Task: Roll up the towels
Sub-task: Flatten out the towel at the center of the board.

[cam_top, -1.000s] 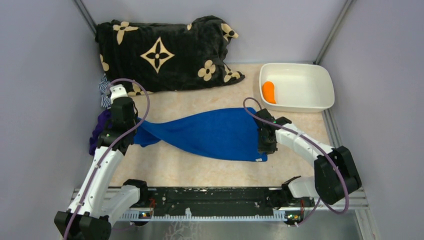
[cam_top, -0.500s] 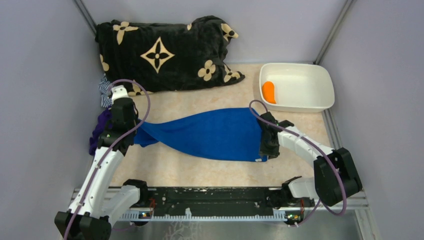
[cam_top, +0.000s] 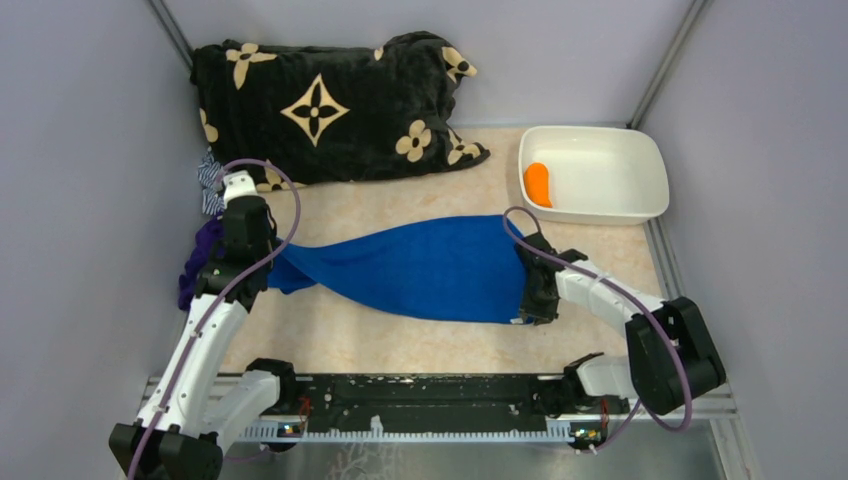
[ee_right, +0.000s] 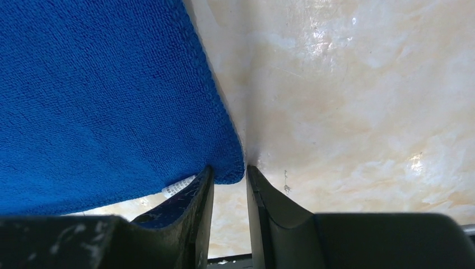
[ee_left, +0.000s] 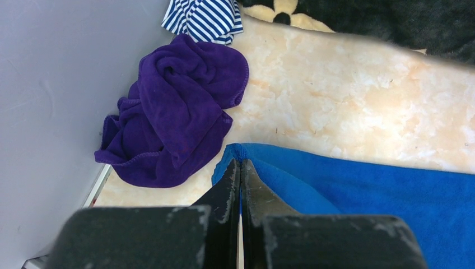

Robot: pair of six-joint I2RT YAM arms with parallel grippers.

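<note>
Blue towel (cam_top: 420, 270) lies spread across the middle of the worktop (cam_top: 400, 340), narrowing to a tail at its left end. The left pincer (ee_left: 241, 165) is pressed together on that tail, probably anchoring it so the cloth is taut. At the near right corner the right pincer (ee_right: 228, 169) stands slightly apart, one finger either side of the corner and not clamped, likely lining up to lift the edge and begin a roll. The orange towel (cam_top: 538, 184) sits bundled in the white tub (cam_top: 640, 205), far right.
</note>
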